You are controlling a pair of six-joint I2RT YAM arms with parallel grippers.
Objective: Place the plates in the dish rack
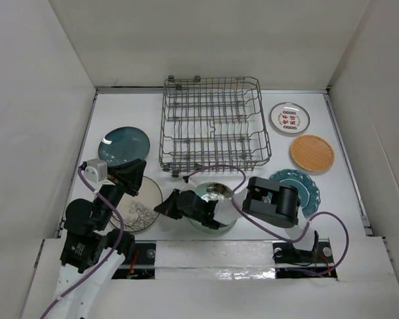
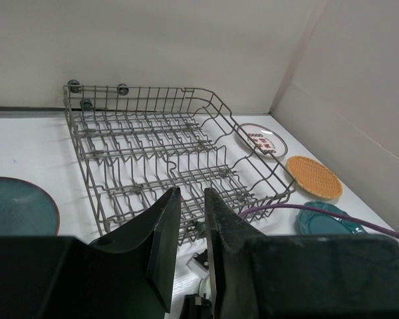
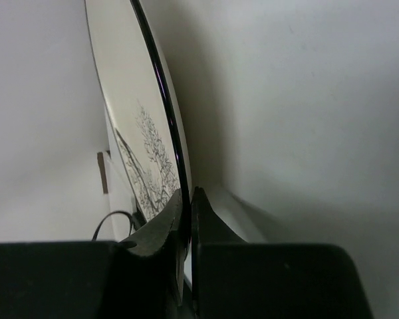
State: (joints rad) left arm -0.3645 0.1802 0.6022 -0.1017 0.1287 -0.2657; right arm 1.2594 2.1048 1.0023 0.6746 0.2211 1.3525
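While the left gripper (image 2: 192, 193) hangs slightly parted and empty, the right gripper (image 3: 188, 194) clamps the cream patterned plate (image 3: 130, 106) near the worktop's front-left corner.

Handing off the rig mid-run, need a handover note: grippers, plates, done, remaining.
Left gripper: fingers slightly apart, empty, pointing toward the rectangular grey wire dish rack.
Right gripper: fingers shut on the rim of the cream patterned plate, front left.
On the table: dark teal round plate left of the rack; pale green flowered plate in front; teal scalloped plate, orange woven-look plate, small white red-marked plate on the right.
Done: nothing, the rack holds no plates.
Left: all six.
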